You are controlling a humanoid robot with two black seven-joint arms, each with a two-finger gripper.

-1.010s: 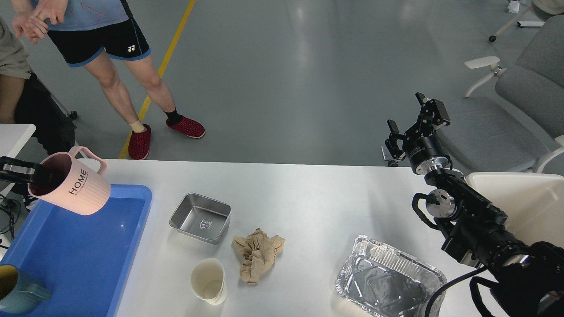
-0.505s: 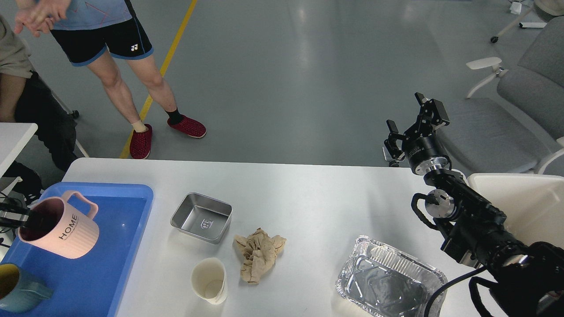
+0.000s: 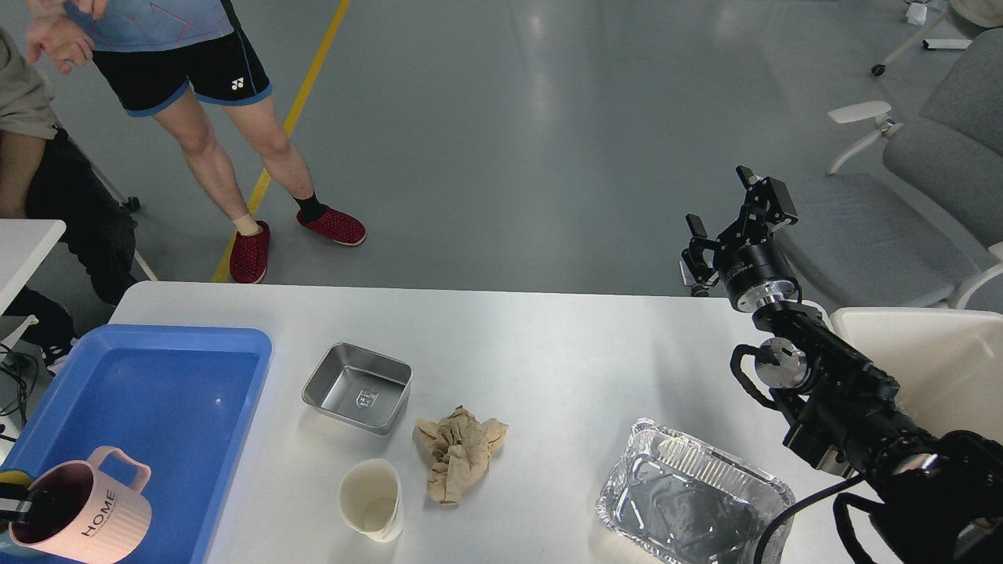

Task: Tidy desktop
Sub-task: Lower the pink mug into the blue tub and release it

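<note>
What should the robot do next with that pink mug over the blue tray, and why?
Probably lower the pink mug a little and let go. It sits tilted at the near left corner of the blue tray, with the left gripper at its rim, barely in view. The paper cup and crumpled paper wait on the desktop.

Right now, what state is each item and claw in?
Pink ribbed "HOME" mug: tilted, held by the rim over the blue plastic tray.
Square steel tin: upright, empty.
Cream paper cup: upright.
Brown paper wad: crumpled.
Foil tray: upright, empty.
Right claw: open, raised, holding nothing.
Left claw: barely in view.
</note>
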